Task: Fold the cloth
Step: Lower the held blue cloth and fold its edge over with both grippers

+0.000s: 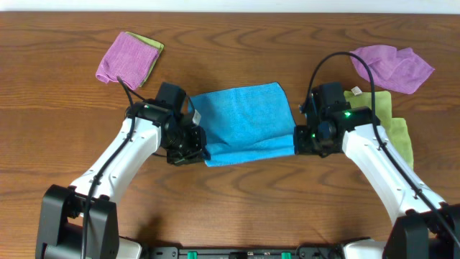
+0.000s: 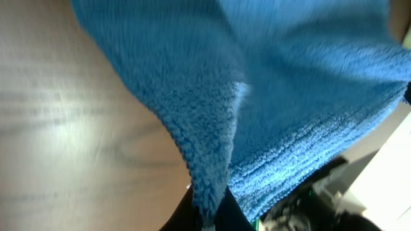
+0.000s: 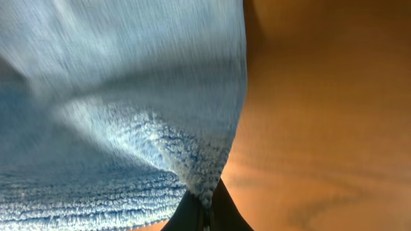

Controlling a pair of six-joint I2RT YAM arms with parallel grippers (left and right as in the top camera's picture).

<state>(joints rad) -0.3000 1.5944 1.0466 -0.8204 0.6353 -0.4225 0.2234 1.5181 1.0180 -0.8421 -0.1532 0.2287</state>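
The fuzzy blue cloth [image 1: 244,122], its near corners pinched by the left gripper [image 1: 190,146] and the right gripper [image 1: 305,139], spreads over the wooden table [image 1: 237,201].

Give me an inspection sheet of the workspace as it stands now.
Surface: wooden table, no spills seen.
Job's things: blue cloth, mid-table, near corners gripped.
Clutter: pink cloth on yellow-green cloth, far left; purple cloth and green cloth, far right.
Grippers: left gripper shut on the blue cloth's near-left corner; right gripper shut on its near-right corner.
Cables: right cable arcs beside the blue cloth; left cable near the pink cloth.
Surroundings: pale strip beyond the far edge.
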